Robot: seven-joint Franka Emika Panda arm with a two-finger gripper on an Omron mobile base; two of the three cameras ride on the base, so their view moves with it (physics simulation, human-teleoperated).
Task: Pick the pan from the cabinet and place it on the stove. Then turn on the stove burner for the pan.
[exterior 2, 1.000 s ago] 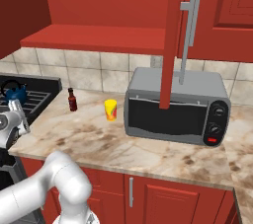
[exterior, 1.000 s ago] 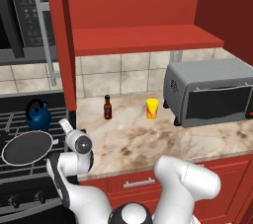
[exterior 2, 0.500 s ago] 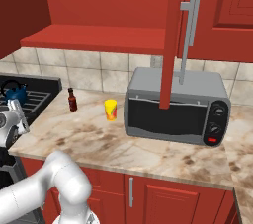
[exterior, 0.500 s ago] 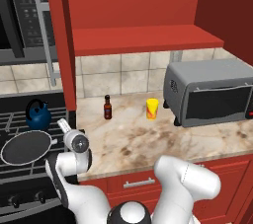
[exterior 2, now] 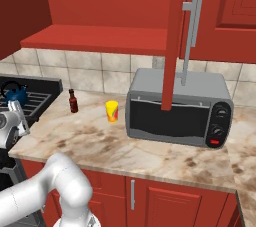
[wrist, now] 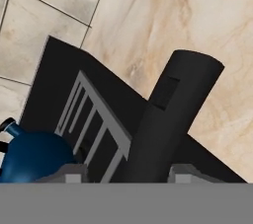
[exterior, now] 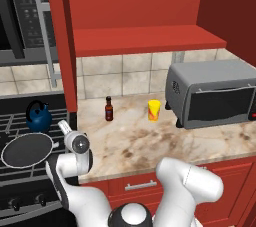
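dark grey pan [exterior: 27,149] rests on the stove [exterior: 20,181], gripper [wrist: 126,178] open around its black handle.

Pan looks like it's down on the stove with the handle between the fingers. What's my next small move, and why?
Probably lift the open fingers clear: the pan lies flat on the stove grate beside the kettle, its handle between them, and the knobs are untouched.
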